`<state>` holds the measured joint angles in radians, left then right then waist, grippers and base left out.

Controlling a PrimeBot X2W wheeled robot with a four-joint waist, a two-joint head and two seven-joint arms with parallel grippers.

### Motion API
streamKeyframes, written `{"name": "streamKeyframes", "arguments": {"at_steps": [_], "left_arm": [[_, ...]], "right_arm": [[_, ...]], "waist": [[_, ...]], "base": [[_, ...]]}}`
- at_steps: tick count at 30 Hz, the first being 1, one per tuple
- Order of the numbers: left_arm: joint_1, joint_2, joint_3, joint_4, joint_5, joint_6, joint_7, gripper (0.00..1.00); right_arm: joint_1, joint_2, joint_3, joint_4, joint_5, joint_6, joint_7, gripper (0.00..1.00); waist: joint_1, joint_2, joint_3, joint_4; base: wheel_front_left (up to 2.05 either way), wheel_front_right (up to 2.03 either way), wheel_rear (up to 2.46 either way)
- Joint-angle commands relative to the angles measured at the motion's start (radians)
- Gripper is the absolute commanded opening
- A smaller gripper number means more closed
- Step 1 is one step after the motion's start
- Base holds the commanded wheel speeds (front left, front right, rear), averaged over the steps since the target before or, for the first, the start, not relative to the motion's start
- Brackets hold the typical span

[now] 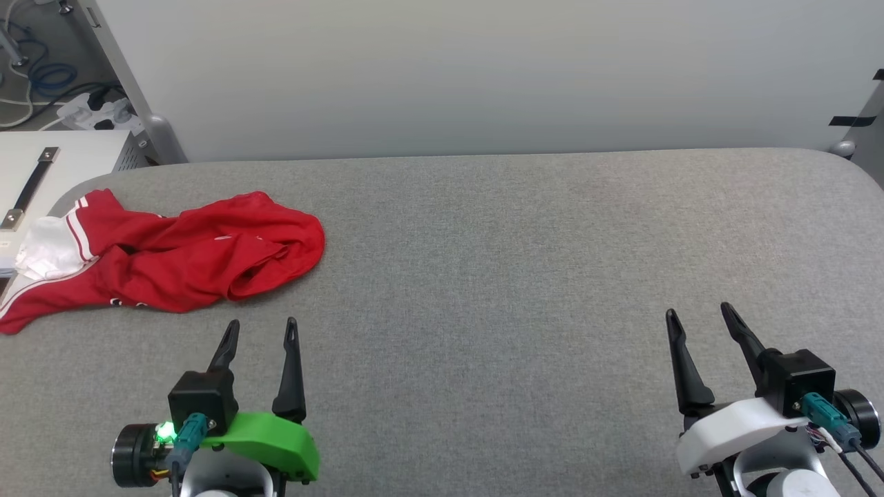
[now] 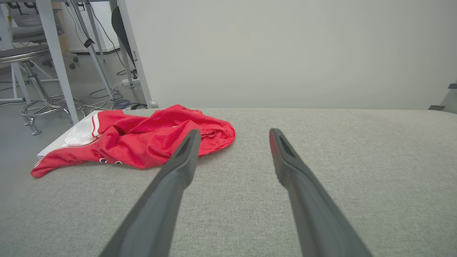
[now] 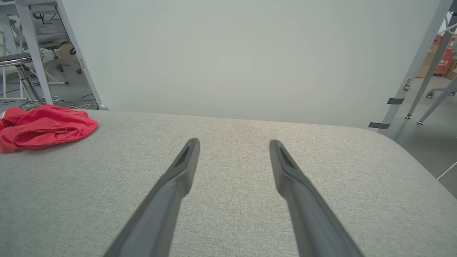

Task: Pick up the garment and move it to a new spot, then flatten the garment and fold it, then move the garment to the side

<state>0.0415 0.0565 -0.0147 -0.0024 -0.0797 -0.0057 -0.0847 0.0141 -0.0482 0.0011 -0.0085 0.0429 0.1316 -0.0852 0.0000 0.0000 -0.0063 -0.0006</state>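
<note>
Head view shows the red jersey [image 1: 207, 255] crumpled at the far-left edge of the desk [image 1: 518, 276], my left gripper [image 1: 263, 322] near it, my right gripper [image 1: 697, 310] well apart, both spread wide and empty; I judge a pinch on a raised fold safest.

The right gripper [image 3: 234, 141] is pointing across the grey fabric tabletop [image 3: 357, 171], 2 fingers standing wide apart over bare cloth; the crumpled red garment [image 3: 43, 126] is lying well apart, far left.
</note>
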Motion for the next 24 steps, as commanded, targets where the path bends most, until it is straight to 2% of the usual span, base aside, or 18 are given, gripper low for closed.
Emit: {"name": "streamKeyframes", "arguments": {"at_steps": [1,12,20,24], "left_arm": [[0.016,-0.002,-0.002,0.005,-0.006,-0.006,-0.012,1.00],[0.019,-0.003,-0.010,0.004,-0.023,-0.010,-0.035,1.00],[0.028,-0.003,-0.010,-0.016,-0.035,-0.020,-0.051,1.00],[0.034,-0.003,-0.012,-0.004,-0.040,-0.021,-0.059,1.00]], "right_arm": [[0.005,-0.001,-0.002,0.004,-0.003,0.000,-0.012,1.00],[-0.003,-0.001,0.008,-0.013,0.015,0.000,-0.035,1.00],[0.005,-0.001,0.016,-0.005,0.115,0.000,-0.052,1.00],[0.004,-0.001,0.021,0.013,0.124,-0.001,-0.059,1.00]], "waist": [[0.0000,0.0000,0.000,0.000],[0.0000,0.0000,0.000,-0.001],[0.0000,0.0000,0.001,0.000],[0.0000,0.0000,-0.001,0.000]], "base": [[0.00,0.00,0.00],[0.00,0.00,0.00],[0.00,0.00,0.00],[0.00,0.00,0.00]]}}
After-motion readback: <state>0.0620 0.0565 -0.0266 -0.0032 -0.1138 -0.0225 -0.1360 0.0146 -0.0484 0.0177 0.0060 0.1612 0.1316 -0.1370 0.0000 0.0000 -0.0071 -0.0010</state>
